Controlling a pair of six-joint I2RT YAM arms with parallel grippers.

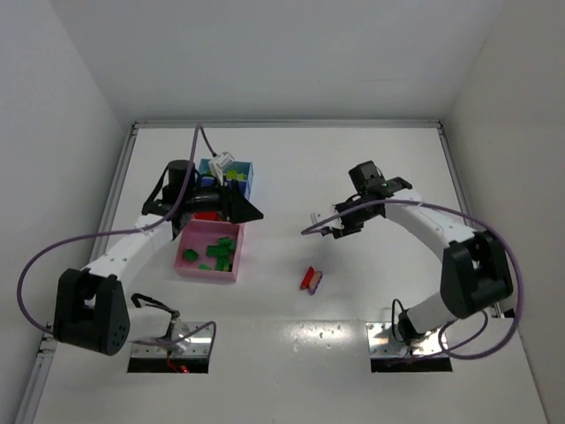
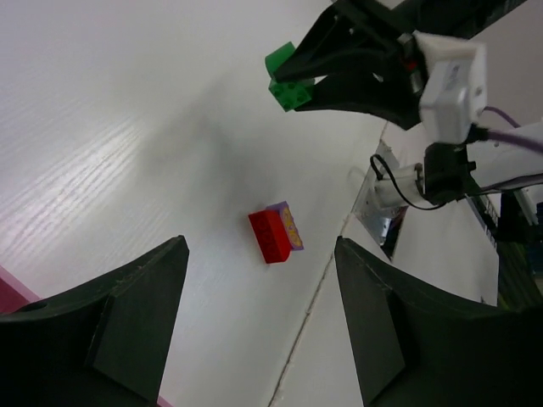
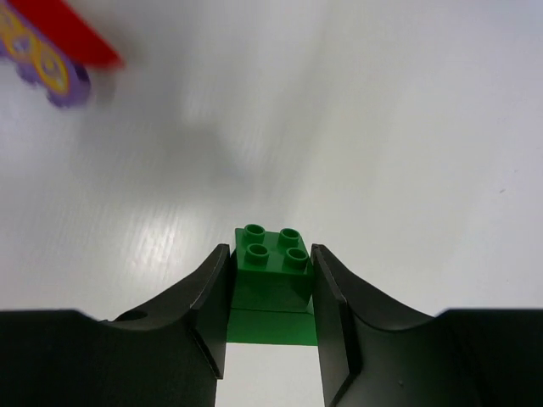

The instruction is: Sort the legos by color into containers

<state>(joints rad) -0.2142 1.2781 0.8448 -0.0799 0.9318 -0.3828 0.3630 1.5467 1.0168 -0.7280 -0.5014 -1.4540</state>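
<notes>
Glossy 4-stud green brick (image 3: 271, 275), clamped in matte right gripper (image 3: 271, 254)

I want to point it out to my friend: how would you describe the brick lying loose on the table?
Find the pink tray by the left arm, then look right across the white table. There lies a red brick with a purple piece stuck to it, alone on the table, unlike the green ones in the tray.

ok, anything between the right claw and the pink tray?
No. Top view shows bare table between the right claw, shut on a green brick, and the pink tray. The red-purple brick lies off that line.
</notes>
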